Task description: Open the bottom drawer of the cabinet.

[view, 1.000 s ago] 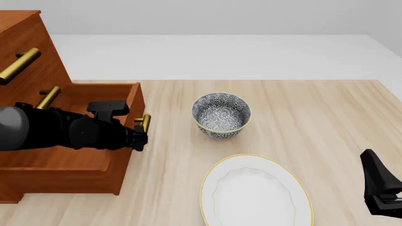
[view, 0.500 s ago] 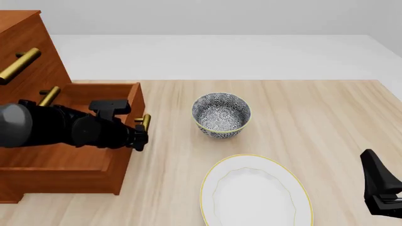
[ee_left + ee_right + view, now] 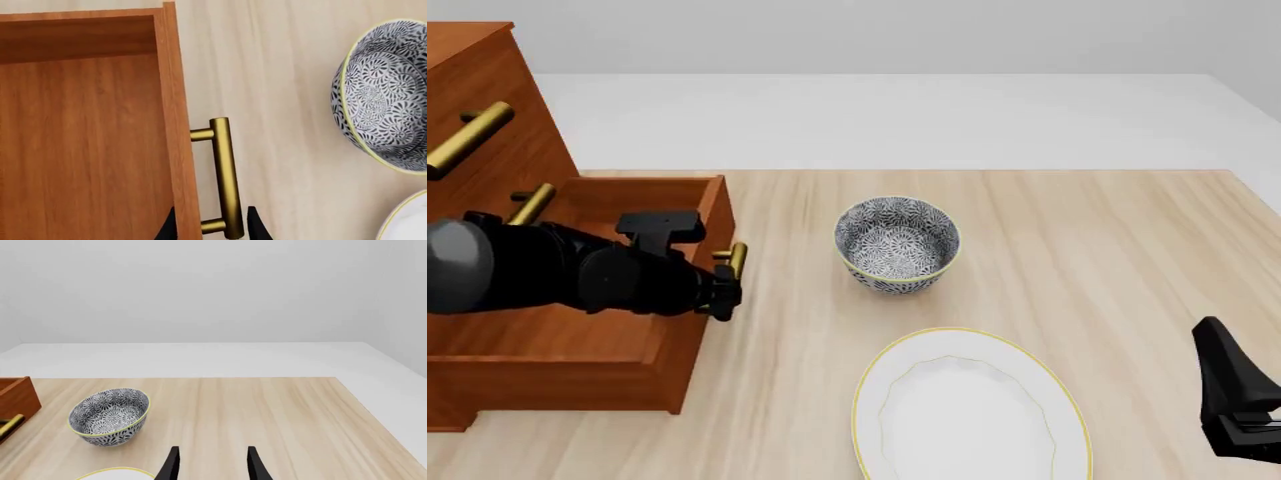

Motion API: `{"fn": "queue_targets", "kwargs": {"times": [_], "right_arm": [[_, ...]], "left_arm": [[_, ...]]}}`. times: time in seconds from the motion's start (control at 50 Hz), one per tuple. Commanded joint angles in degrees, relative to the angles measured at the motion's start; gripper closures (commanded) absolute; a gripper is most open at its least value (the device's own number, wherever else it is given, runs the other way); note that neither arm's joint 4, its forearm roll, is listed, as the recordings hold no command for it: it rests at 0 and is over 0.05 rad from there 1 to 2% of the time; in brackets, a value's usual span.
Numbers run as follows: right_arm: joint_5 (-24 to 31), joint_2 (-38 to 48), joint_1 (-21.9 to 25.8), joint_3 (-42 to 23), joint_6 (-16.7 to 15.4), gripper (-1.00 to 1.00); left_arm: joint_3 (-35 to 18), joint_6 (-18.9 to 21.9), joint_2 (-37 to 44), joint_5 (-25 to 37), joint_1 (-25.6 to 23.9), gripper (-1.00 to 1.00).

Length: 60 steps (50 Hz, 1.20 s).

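Left gripper (image 3: pixel 723 290), at frame left, narrowly parted around the bottom drawer (image 3: pixel 587 290)'s brass handle (image 3: pixel 225 176). Right gripper (image 3: pixel 210 465) open, holding nothing. Handle's long axis ran near-to-far.

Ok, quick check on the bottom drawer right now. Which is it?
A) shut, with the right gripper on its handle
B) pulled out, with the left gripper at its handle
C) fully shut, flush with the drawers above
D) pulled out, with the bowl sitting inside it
B: the bottom drawer juts out from the cabinet, its inside bare, with the left gripper straddling the brass handle.
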Motion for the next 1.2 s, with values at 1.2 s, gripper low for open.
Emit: {"fn": "queue_targets", "kwargs": {"times": [1.2], "right_arm": [[0.0, 0.0, 0.0, 0.0, 0.0, -1.00]], "left_arm": [[1.5, 4.1, -48.4, 24.8, -3.1, -1.00]]}}
